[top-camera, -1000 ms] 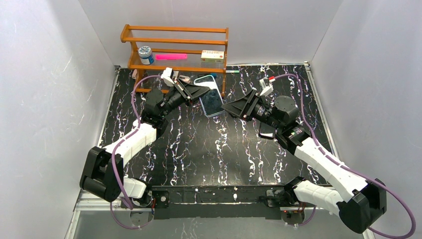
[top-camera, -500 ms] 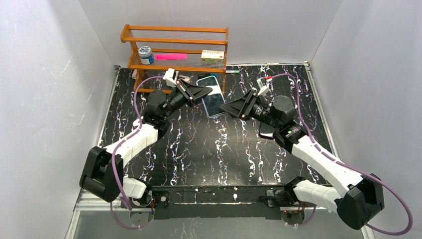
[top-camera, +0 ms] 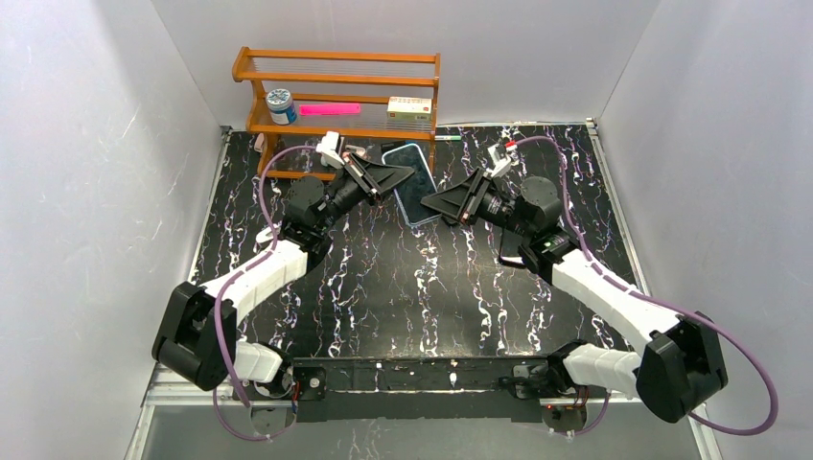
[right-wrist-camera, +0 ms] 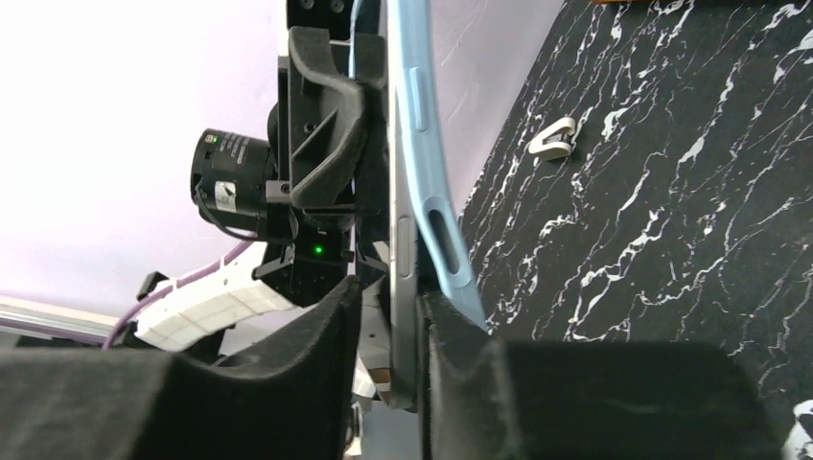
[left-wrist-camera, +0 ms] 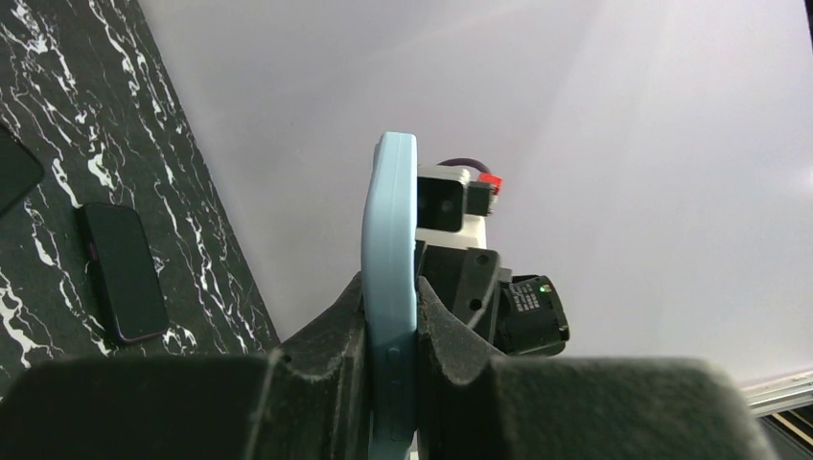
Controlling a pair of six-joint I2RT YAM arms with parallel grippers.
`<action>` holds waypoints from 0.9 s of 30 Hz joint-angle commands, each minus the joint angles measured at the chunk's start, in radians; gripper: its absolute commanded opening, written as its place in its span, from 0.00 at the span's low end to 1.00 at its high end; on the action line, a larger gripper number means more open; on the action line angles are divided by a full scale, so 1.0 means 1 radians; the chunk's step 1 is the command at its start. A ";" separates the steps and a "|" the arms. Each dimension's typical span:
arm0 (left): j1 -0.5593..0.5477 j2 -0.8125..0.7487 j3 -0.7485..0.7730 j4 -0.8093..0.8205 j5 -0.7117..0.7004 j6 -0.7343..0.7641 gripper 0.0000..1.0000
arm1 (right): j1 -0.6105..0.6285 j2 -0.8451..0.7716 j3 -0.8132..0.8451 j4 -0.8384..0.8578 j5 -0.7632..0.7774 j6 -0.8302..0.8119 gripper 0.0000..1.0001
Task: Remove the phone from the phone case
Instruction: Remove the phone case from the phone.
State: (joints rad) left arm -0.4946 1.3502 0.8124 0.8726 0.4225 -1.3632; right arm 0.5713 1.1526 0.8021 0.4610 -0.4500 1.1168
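With the left jaws pinching the pale-blue rubbery phone case [left-wrist-camera: 393, 240], the right jaws straddle the seemingly part-peeled grey slab phone [right-wrist-camera: 403, 287], grip unclear, extraction unfinished.

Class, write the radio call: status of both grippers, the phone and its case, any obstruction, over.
Left gripper shut on phone case edge. Right gripper open, straddling phone edge. Held above table; nothing else between arms.
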 commanded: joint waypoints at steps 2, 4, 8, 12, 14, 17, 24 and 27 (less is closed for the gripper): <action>-0.058 -0.079 -0.026 0.054 0.103 0.060 0.02 | -0.014 0.042 0.063 0.176 -0.034 0.032 0.23; -0.039 -0.082 -0.040 0.053 0.088 0.067 0.10 | -0.020 0.040 0.064 0.174 -0.041 0.034 0.10; 0.010 -0.103 -0.056 0.049 0.070 0.093 0.35 | -0.039 0.028 0.057 0.174 -0.049 0.048 0.01; 0.053 -0.151 -0.090 0.038 0.055 0.101 0.60 | -0.055 0.025 0.071 0.174 -0.055 0.056 0.01; 0.057 -0.182 -0.121 0.024 0.047 0.107 0.66 | -0.057 0.028 0.086 0.173 -0.057 0.059 0.01; 0.057 -0.232 -0.183 -0.004 0.028 0.120 0.69 | -0.059 0.033 0.099 0.172 -0.055 0.066 0.01; 0.037 -0.288 -0.214 -0.201 0.007 0.240 0.71 | -0.059 0.035 0.098 0.188 -0.044 0.089 0.01; 0.011 -0.270 -0.194 -0.219 0.013 0.261 0.71 | -0.059 0.038 0.095 0.202 -0.048 0.104 0.01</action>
State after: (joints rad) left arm -0.4538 1.0866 0.6003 0.7200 0.4408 -1.1786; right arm 0.5152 1.1957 0.8375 0.5278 -0.5060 1.1908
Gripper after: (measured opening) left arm 0.707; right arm 0.103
